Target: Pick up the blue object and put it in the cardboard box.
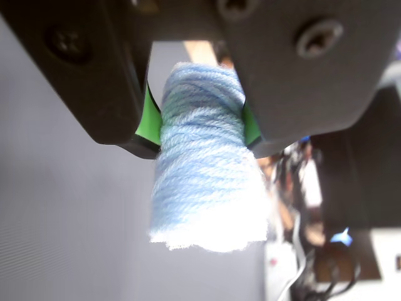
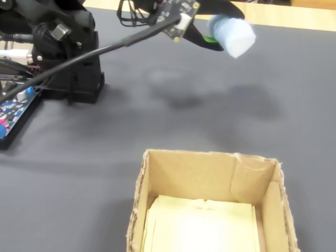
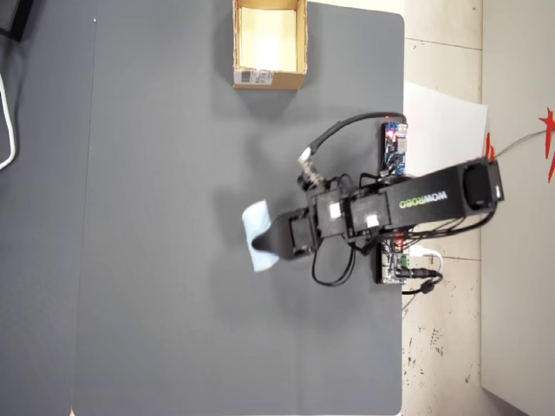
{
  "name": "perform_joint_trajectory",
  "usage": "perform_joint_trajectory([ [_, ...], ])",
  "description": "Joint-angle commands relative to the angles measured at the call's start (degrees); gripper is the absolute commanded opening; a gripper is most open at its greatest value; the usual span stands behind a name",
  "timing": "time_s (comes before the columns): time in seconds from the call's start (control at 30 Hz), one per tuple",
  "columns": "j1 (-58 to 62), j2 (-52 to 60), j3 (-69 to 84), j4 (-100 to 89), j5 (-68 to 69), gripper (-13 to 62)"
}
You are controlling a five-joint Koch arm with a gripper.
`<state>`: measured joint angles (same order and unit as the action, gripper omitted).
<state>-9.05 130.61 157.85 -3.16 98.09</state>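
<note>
Gripper (image 1: pixel 200 135) is clamped on the blue object (image 1: pixel 203 169): in wrist view both black jaws w/ green pads press its sides, squeezing the yarn-like pale blue roll at the waist, and the fluffy white-blue end sticks out past the jaw tips. Fixed view shows the same thing, gripper (image 2: pixel 218 32) up near the top edge w/ blue object (image 2: pixel 232 34) poking out beyond the tips, held up off the dark grey table (image 2: pixel 157 121); a faint shadow lies on the mat under it. Overhead view: gripper (image 3: pixel 269 241) reaches toward the view's left from the arm (image 3: pixel 416 201), blue object (image 3: pixel 257 224) at its tip, partly covered by the jaws. Cardboard box (image 3: pixel 270 43) sits well apart from the gripper, off toward the top of overhead view, open side up, white label on the side wall facing the gripper. In fixed view the cardboard box (image 2: pixel 157 184) is at the bottom, nearer the camera than the gripper, pale yellow floor visible inside. Small blue circuit board (image 3: pixel 395 149) lies behind the gripper beside the arm's base; in fixed view a board (image 2: pixel 16 107) shows at the left edge next to the black base
</note>
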Motion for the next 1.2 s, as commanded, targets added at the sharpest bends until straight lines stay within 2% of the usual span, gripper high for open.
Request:
perform_joint_trajectory([
  [0.0, 2.8, 5.0, 0.0, -8.4, 0.0, 10.4],
  [0.1, 9.5, 5.1, 0.7, -12.4, -3.7, 10.4],
  [0.27, 27.7, 5.1, -0.5, -10.7, -15.6, 10.4],
  [0.53, 38.8, 4.8, -3.3, -3.7, -21.8, 10.4],
  [0.6, 43.9, 4.2, -12.0, 8.3, -29.3, 10.3],
  [0.67, 44.8, 3.1, -15.6, 11.7, -31.3, 10.3],
  [0.8, 47.6, -1.0, -22.7, 15.6, -33.0, 10.3],
  [1.17, 56.5, -24.9, -43.0, 17.4, -33.5, 10.3],
])
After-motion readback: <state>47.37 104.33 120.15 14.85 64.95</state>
